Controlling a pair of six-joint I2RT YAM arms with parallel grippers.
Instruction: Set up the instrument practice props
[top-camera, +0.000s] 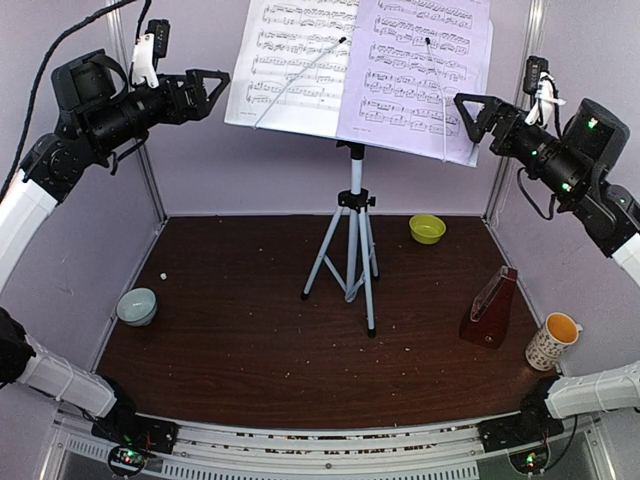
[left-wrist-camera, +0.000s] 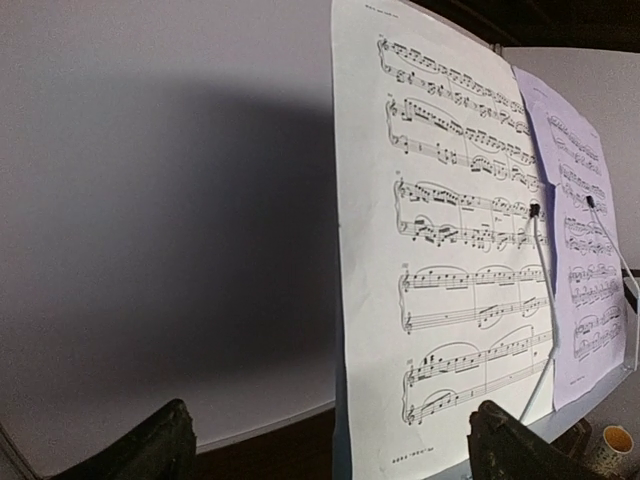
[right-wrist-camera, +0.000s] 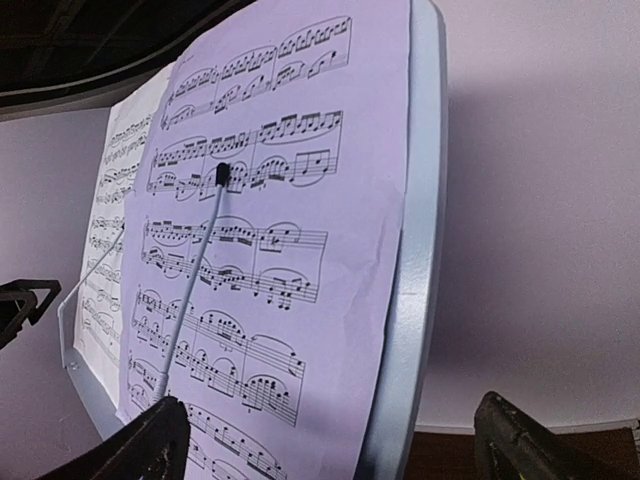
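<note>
The music stand (top-camera: 352, 240) stands on its silver tripod at mid-table. Its white desk (right-wrist-camera: 408, 300) carries two sheet-music pages, a white one (top-camera: 290, 60) on the left and a lilac-tinted one (top-camera: 420, 70) on the right, each under a thin wire retainer. My left gripper (top-camera: 208, 92) is open and empty, raised just left of the white page (left-wrist-camera: 450, 250). My right gripper (top-camera: 478, 112) is open and empty, raised just right of the lilac page (right-wrist-camera: 260, 260). The red-brown pyramid metronome (top-camera: 490, 308) stands on the table at the right.
A yellow-green bowl (top-camera: 427, 228) sits behind the tripod to the right. A pale bowl (top-camera: 137, 306) sits at the left edge. A patterned mug with yellow inside (top-camera: 553, 341) stands at the right front. Lilac walls close the back and sides.
</note>
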